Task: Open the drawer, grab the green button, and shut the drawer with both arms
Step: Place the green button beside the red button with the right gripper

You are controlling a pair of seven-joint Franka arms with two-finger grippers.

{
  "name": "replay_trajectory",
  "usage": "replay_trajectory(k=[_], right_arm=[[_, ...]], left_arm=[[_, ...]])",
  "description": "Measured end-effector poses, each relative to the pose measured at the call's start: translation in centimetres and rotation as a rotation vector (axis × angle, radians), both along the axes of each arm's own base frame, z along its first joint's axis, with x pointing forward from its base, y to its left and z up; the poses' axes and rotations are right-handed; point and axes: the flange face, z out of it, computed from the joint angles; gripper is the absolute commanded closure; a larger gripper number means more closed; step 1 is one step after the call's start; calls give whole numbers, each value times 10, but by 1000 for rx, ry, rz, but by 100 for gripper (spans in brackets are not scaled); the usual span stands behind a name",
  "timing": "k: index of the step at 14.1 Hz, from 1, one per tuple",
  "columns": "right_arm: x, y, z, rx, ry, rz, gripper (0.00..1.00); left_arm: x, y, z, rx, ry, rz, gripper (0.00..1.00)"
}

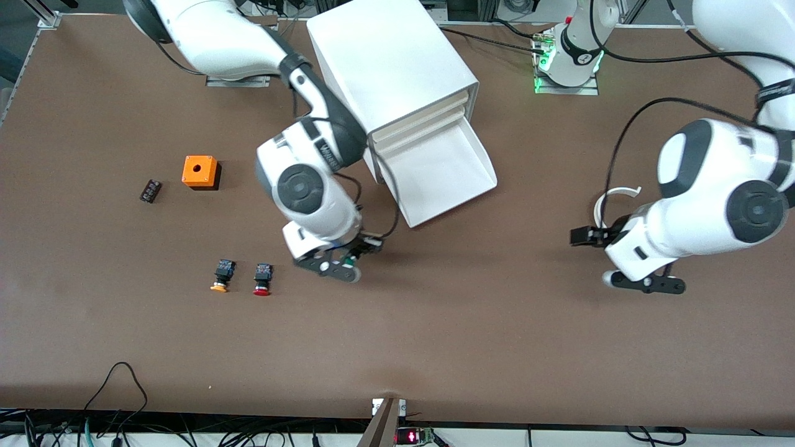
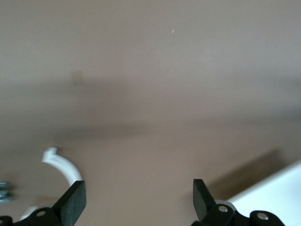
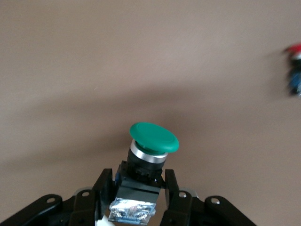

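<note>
The right pincer [image 3: 139, 187] is gripping the green button [image 3: 148, 153] over the counter [image 1: 435, 323]; the left pincer [image 2: 138, 200] is moving, seemingly spread apart, beside the pulled-out drawer [image 1: 444, 171].

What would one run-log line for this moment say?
drawer: open | right gripper: holding green button over table | left gripper: open, moving

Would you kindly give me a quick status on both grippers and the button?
Right gripper shut on green button, over bare table beside red-capped button. Left gripper open, moving over table. Drawer open; nothing blocking it.
</note>
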Motion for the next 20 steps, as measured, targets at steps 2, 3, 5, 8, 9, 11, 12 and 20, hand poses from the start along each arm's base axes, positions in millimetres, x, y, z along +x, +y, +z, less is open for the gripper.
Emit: replay_trajectory(k=[2,3,5,8,9,11,12,20], right_arm=[[23,-49,-2,0,2,92,100],[31,-70,-9,2,10,135,100],[35,-93,-31,-1,37,221,100],[35,-105,-71,6,32,349,100],[34,-109,-85,9,22,379,100],[31,-115,-112,14,1,449,100],[30,-118,-125,16,-7,486,100],[27,-141,-169,19,-22,515,85]], left_arm=[[-8,-32,-34,-15,-31,106,0],[-15,-49,-52,-32,-57,157,0],[-36,-88,-90,-66,-96,267,0],[-79,-130,-139,-56,-62,392,0],[-89,-136,-148,-50,-51,416,0],[-101,-148,-157,-43,-38,450,0],[-106,-156,-158,-40,-33,458,0],[-148,-190,-182,8,26,426,0]])
